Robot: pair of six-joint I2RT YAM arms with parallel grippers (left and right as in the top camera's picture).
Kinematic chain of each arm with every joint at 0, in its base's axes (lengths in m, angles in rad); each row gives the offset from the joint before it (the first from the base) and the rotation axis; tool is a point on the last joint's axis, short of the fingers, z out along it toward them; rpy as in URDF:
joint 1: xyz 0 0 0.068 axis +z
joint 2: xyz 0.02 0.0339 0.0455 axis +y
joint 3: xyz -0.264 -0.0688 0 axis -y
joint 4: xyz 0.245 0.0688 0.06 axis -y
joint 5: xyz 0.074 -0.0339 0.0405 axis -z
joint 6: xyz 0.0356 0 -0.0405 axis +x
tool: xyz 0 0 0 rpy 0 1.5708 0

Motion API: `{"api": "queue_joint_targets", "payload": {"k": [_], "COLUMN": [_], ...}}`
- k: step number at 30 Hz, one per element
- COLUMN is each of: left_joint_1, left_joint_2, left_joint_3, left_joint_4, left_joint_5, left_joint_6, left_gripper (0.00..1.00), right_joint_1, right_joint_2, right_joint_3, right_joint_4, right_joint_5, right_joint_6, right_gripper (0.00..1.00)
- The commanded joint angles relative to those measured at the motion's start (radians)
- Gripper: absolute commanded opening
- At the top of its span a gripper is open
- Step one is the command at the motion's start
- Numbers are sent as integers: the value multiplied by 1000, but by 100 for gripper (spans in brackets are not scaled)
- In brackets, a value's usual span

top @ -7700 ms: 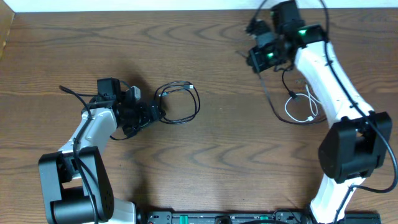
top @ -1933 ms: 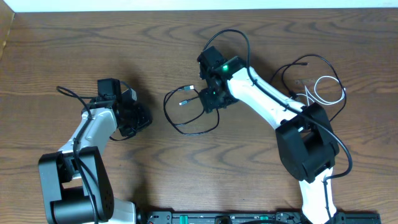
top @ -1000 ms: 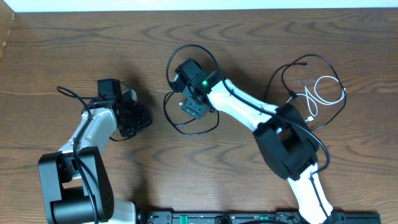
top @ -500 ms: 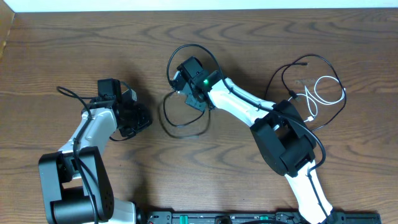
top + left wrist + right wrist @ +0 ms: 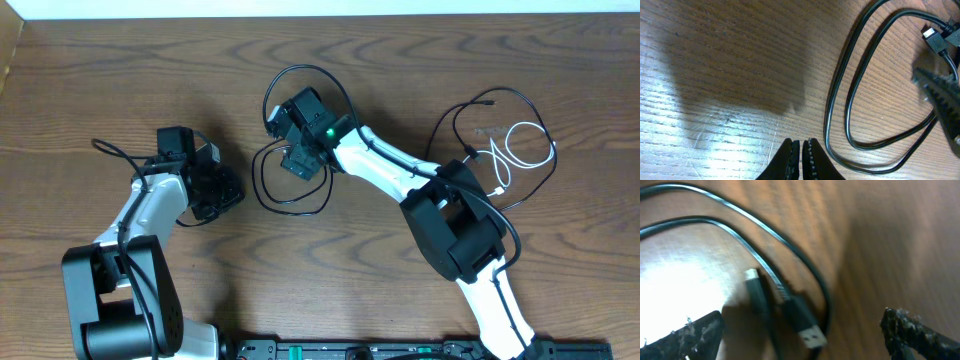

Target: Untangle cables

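Left fingers (image 5: 788, 159): pressed together with only a sliver between the ridged pads; nothing is gripped, and the tips are held just above bare wood.
Left fingers, place: seen from overhead (image 5: 222, 190) at 9 o'clock of the black cable, near its loop but apart from it.
Right fingers (image 5: 690, 332): spread wide, one pad at each lower corner of the right wrist view; nothing is clamped.
Right fingers, contact: two plug ends (image 5: 809, 332) of the black cable lie on the wood in the gap between the pads; whether either pad touches the cord cannot be told.
Right fingers, place: poised over the 12 o'clock part of the loop in the overhead view (image 5: 297, 160).
Black cable (image 5: 258, 180): laid near the centre of the surface as a loose loop; in the left wrist view (image 5: 826, 125) two strands are seen running side by side.
White cable (image 5: 549, 150): coiled toward 3 o'clock, well apart from both sets of fingers.
Thin black cord (image 5: 485, 102): curved around the white cable at 3 o'clock, one small plug end showing.
Surface (image 5: 330, 270): dark brown wood with strong grain, glare under the wrist cameras.
Room: a pale strip (image 5: 200, 8) is seen along the 12 o'clock edge.
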Motion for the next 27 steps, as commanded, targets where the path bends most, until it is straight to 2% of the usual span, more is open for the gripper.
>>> {"api": "queue_joint_targets", "payload": {"k": [1,8,9,13,17,19,22,24,25,27], "left_joint_1": [4,4,4,4,4,4,4,4,4,4], "left_joint_2": [6,6,6,6,6,6,6,6,6,6], "left_joint_3": [-4,-4,-4,-4,-4,-4,-4,-4,-4,-4], "left_joint_4": [-5,-5,-5,-5,-5,-5,-5,-5,-5,-5], "left_joint_5": [-13,-13,-13,-13,-13,-13,-13,-13,-13,-13], "left_joint_6": [-9,-9,-9,-9,-9,-9,-9,-9,-9,-9], "left_gripper": [9,9,10,10,9,10,9,9,9,10], "right_joint_1": [8,1,-1,-6,-8,-8,-2,5,9,18], "right_joint_2": [36,71,76,81,80,80,80,80,80,80], "right_joint_3": [-14,-14,-14,-14,-14,-14,-14,-14,-14,-14], "right_joint_4": [0,0,0,-10,-61,-103,-153,-160,-160,-158], "right_joint_5": [-86,-90,-90,-90,-91,-109,-143,-142,-142,-143], "right_joint_6": [13,76,80,163,337,395,401,400,400,400], "right_gripper": [91,84,82,61,60,57,48,35,31,29]}}
